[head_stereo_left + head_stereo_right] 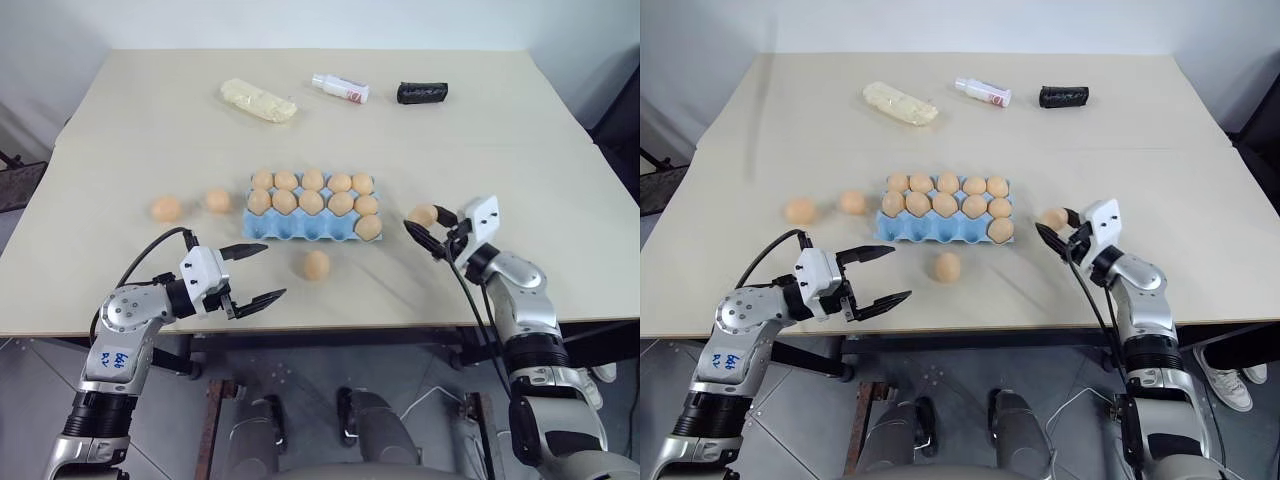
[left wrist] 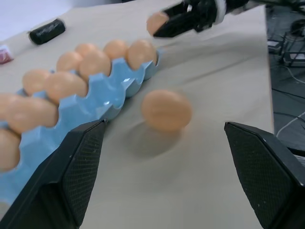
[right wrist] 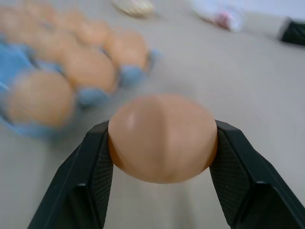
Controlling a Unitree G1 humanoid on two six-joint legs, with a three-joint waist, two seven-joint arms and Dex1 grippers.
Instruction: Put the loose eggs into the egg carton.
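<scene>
Your right gripper [image 3: 162,157] clamps one egg [image 3: 162,137] just right of the egg carton [image 1: 262,226] (front row mostly bare); left gripper [image 1: 257,274] gapes near another loose egg [image 1: 316,265].

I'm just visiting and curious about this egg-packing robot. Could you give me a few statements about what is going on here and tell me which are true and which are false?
1. The right gripper has an egg between its fingers. True.
2. The left gripper is shut on an egg. False: its jaws are open with nothing in them.
3. The blue egg carton is completely full. False: four cups in its near row are without eggs.
4. One loose egg lies on the table just in front of the carton. True.
5. Two more eggs lie to the carton's left. True.
</scene>
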